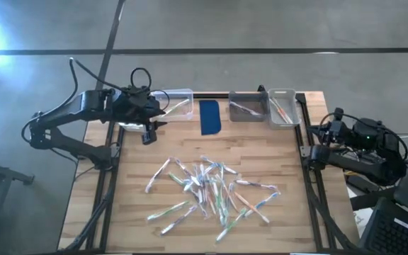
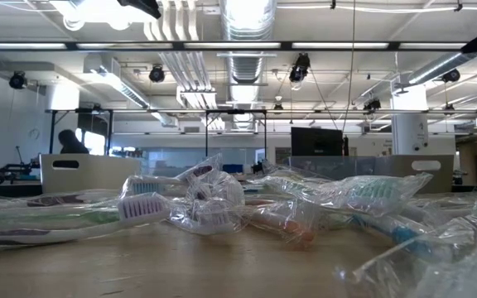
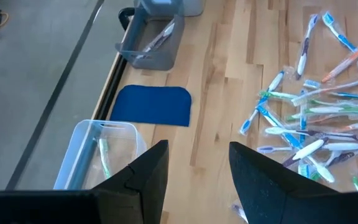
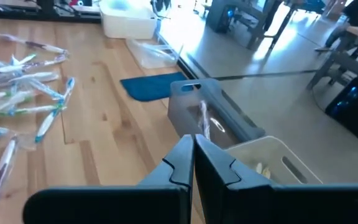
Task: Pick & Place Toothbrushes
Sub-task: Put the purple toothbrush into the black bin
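Observation:
Several toothbrushes (image 1: 211, 193), many in clear wrappers, lie in a loose pile on the wooden table's middle; they fill the low view (image 2: 222, 207). My left gripper (image 3: 197, 174) stands open above the table's far left, beside a clear bin (image 3: 98, 162) with a green toothbrush in it; nothing is between its fingers. In the high view this gripper (image 1: 147, 133) is just near of that bin (image 1: 176, 103). My right gripper (image 4: 193, 163) is shut and empty, drawn back at the table's right edge (image 1: 320, 142), pointing toward the grey bin (image 4: 210, 118).
Along the far edge stand the clear bin, a dark blue pad (image 1: 210, 117), a grey bin (image 1: 248, 106) and another clear bin (image 1: 282, 106), each bin with a toothbrush inside. Bare wood lies between the bins and the pile.

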{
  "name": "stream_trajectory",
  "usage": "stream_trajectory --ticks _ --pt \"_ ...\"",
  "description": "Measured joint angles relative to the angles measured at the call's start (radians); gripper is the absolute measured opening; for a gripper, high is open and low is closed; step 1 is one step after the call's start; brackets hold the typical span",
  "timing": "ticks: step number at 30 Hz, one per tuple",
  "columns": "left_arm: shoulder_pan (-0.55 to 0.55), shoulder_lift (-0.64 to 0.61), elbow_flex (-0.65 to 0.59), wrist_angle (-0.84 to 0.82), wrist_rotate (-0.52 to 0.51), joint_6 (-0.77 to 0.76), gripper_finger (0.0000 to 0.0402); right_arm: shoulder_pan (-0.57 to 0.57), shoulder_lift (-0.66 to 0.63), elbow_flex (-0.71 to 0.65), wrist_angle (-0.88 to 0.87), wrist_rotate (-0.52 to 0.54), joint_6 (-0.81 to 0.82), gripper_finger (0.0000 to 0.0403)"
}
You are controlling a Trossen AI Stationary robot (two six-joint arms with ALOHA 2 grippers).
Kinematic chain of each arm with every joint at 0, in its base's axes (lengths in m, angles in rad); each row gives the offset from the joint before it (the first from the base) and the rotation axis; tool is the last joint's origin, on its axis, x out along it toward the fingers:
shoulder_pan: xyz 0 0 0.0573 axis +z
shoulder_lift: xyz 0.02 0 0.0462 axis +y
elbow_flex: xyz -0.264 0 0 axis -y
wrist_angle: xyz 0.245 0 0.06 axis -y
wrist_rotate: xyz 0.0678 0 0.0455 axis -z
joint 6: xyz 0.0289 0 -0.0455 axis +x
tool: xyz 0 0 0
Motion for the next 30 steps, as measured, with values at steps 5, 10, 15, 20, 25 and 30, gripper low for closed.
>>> stream_trajectory --ticks 5,10,15,20,25,30 --pt "0.0 0.0 -0.001 -0.003 0.0 0.005 0.0174 0.0 0.035 0.001 0.008 0.0 0.02 0.0008" --pt "0.0 -0.001 -0.025 -0.007 0.0 0.005 0.0174 0.0 0.057 0.001 0.007 -0.001 0.024 0.0008" --pt "-0.004 0.0 -0.081 -0.012 0.013 -0.01 0.0174 0.0 0.075 0.001 0.008 -0.001 0.027 0.0008" --pt "-0.008 0.001 -0.159 -0.007 0.016 -0.017 0.0174 0.0 0.081 0.001 0.007 -0.001 0.027 0.0008" --pt "-0.008 0.007 -0.22 0.063 0.057 0.023 0.0174 0.0 0.081 0.002 0.019 -0.001 0.027 0.0008" --pt "-0.009 0.011 -0.234 0.055 0.098 -0.014 0.0174 0.0 0.081 0.004 0.035 -0.001 0.027 0.0008"
